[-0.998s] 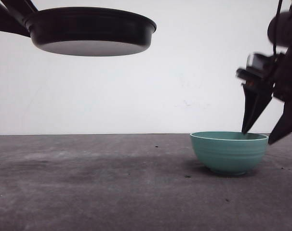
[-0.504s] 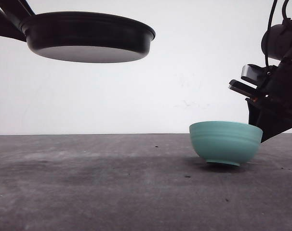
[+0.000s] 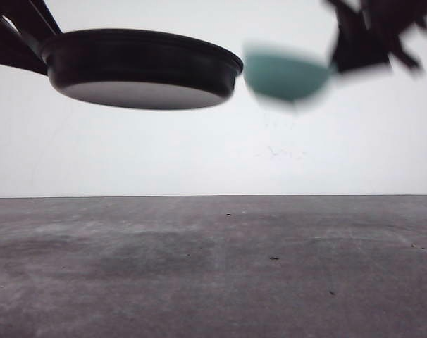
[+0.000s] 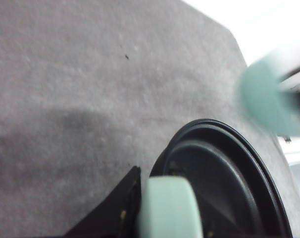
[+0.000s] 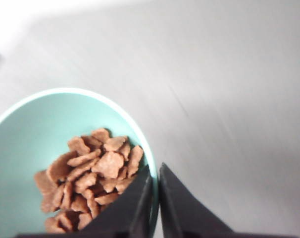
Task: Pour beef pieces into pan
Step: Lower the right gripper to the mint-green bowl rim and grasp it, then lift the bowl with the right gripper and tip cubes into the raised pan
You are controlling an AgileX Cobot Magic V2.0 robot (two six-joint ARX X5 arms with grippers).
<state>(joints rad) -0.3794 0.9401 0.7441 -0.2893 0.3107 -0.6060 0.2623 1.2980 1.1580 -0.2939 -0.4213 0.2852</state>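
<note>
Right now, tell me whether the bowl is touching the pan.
Apart. In the front view, white wall shows between the blurred bowl and the pan's rim.

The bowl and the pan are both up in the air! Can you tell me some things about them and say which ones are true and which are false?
1. The teal bowl is standing on the table. False: it is held up in the air, beside the pan.
2. The beef pieces are in the bowl. True.
3. The right claw grips the bowl's rim, one finger inside and one outside. True.
4. The pan is full of beef. False: what shows of its inside in the left wrist view is bare and black.
5. The left claw is at the pan's mint-green handle. True.
</note>
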